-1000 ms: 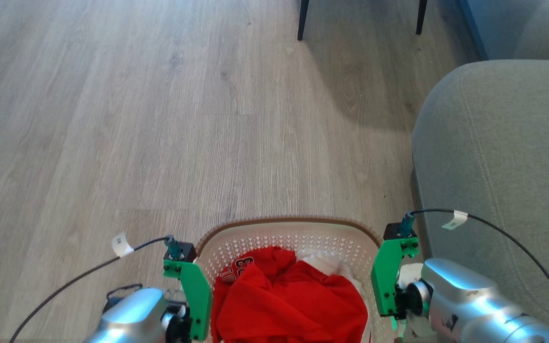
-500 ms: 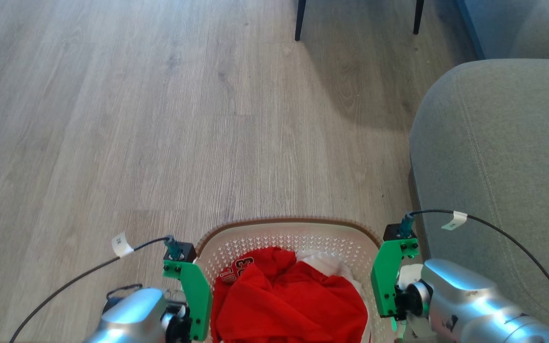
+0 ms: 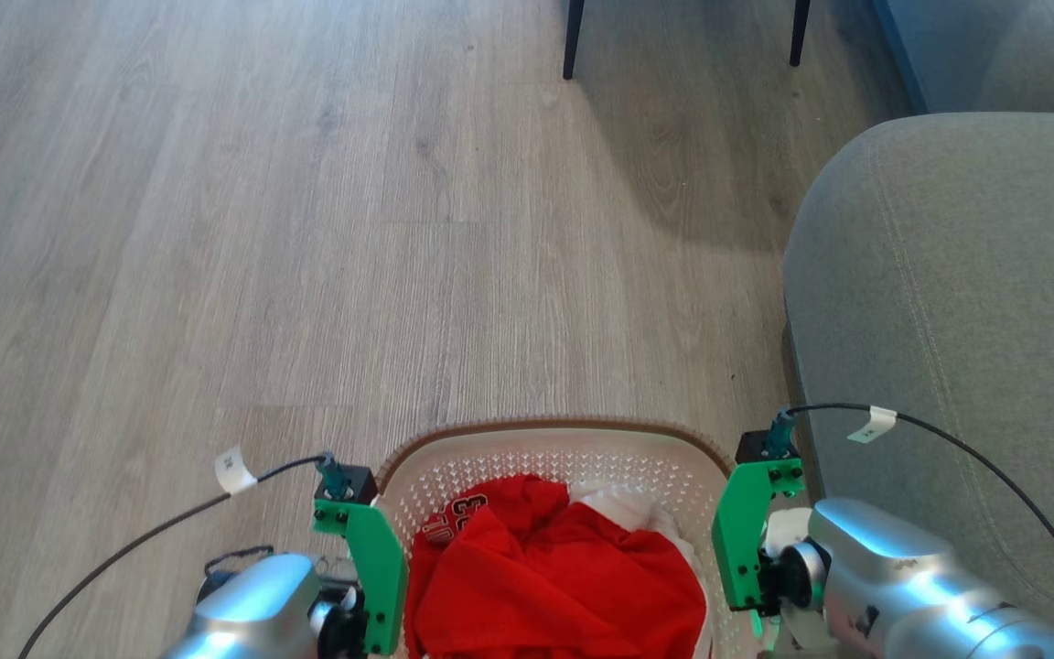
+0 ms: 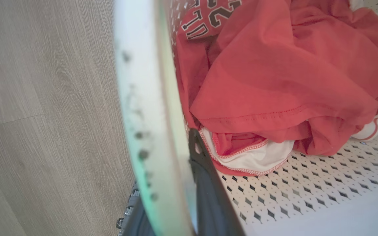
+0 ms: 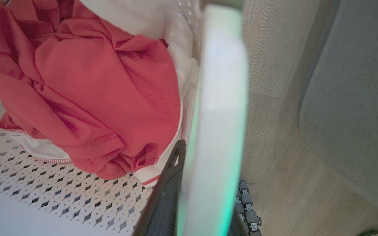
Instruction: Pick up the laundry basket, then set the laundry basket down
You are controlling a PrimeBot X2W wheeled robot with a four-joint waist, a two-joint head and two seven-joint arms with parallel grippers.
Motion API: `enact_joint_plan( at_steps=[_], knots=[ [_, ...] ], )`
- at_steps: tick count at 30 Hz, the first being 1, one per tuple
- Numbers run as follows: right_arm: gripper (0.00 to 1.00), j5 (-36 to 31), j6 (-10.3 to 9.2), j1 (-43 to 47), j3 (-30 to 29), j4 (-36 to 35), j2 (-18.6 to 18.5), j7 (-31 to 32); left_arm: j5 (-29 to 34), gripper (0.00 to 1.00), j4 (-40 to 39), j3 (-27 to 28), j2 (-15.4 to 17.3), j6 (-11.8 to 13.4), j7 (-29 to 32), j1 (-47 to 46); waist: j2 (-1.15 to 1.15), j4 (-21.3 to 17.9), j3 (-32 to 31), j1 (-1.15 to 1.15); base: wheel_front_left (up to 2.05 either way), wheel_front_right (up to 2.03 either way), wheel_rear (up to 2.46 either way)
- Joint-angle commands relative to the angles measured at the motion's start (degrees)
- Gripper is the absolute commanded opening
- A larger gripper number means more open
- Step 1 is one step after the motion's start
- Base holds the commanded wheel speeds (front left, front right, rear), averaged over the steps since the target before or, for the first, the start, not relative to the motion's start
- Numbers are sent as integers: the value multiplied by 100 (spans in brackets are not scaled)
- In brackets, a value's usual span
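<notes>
The laundry basket (image 3: 554,426), white and perforated with a brown woven rim, sits at the bottom middle of the head view between my two wrists. It holds a red garment (image 3: 554,577) over a white one (image 3: 618,499). My left gripper (image 4: 166,164) is shut on the basket's left white handle (image 4: 143,98), one dark finger (image 4: 205,183) inside the wall and one outside. My right gripper (image 5: 212,167) is shut on the right handle (image 5: 221,82) the same way, with its inner finger (image 5: 166,196) against the laundry. The basket's underside is hidden.
A grey sofa arm (image 3: 948,320) stands close on the right, next to my right forearm (image 3: 902,586). Two dark chair legs (image 3: 571,41) (image 3: 800,32) stand far ahead. Open wood floor (image 3: 262,229) stretches ahead and to the left.
Floor, chair legs and sofa have slid slightly left in the head view, while both arms and the basket keep their place in it. Both grips are unchanged.
</notes>
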Motion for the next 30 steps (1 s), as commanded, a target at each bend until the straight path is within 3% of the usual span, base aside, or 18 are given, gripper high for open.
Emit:
enact_joint_plan(
  at_steps=[1, 30],
  knots=[
    [0, 28, 42, -115, 17, -122, 139, -56, 41, 0, -145, 41, 20, -93, -50, -253, 0, 1, -3, 0, 0, 0, 0],
    [0, 69, 42, -40, 57, -142, 88, -83, 62, 0, -108, 40, 26, -93, -17, -205, 0, 19, 1, 0, 0, 0, 0]
  ],
)
